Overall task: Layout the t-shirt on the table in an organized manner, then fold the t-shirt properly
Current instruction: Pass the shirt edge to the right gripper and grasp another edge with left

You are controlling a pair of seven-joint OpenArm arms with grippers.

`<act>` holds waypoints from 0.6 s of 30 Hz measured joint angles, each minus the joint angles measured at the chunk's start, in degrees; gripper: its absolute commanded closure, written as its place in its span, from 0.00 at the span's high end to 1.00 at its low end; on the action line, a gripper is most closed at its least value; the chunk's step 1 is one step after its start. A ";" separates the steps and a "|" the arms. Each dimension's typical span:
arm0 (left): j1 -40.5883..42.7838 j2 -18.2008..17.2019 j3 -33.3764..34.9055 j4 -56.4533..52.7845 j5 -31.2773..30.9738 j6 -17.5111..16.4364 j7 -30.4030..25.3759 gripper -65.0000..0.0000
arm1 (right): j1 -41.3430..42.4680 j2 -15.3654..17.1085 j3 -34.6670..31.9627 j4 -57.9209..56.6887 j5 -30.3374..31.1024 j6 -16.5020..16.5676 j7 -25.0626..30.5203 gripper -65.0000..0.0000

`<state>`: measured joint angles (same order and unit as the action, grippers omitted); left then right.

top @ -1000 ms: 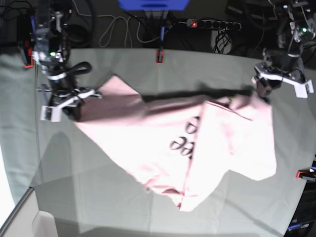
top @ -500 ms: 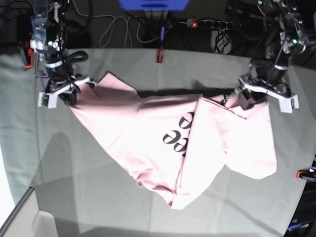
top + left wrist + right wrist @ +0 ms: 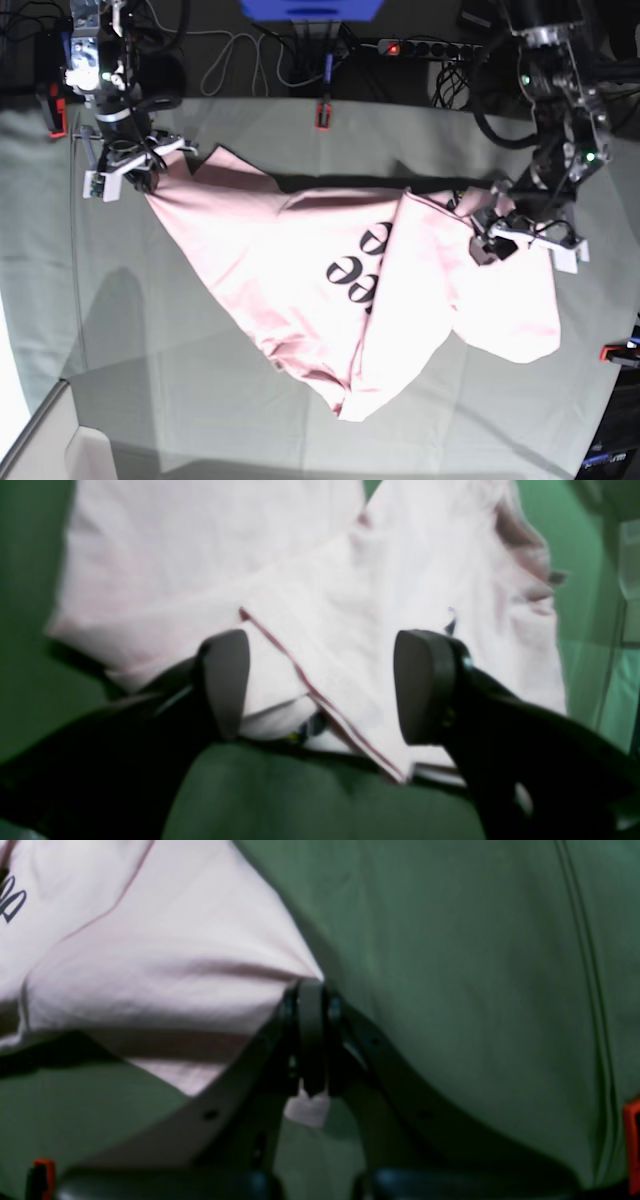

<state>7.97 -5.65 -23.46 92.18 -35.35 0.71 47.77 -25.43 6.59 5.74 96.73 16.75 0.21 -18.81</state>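
Right gripper (image 3: 311,1040) pinches the t-shirt (image 3: 340,290) corner; left gripper (image 3: 320,690) gapes over its hem.

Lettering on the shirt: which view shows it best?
Base view: the lettering shows as bold black rounded characters mid-shirt, partly lost in a fold. Right wrist catches only a fragment at its left edge. Left wrist shows no readable lettering, just pink cloth.

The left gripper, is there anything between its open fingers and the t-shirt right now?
Nothing visible. The left gripper stands open directly over the t-shirt, a seamed edge of the cloth between its fingers and only fabric and the table beneath. The right gripper is already pinching a corner.
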 measured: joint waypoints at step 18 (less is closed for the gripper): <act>-8.85 0.11 0.44 -14.43 -0.04 -0.09 -0.04 0.67 | 0.04 -0.07 0.00 -1.79 0.00 0.00 0.00 0.00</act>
<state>-0.89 -5.54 -23.03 77.76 -35.40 0.62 47.72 -25.39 6.52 5.74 94.94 16.75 0.21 -18.81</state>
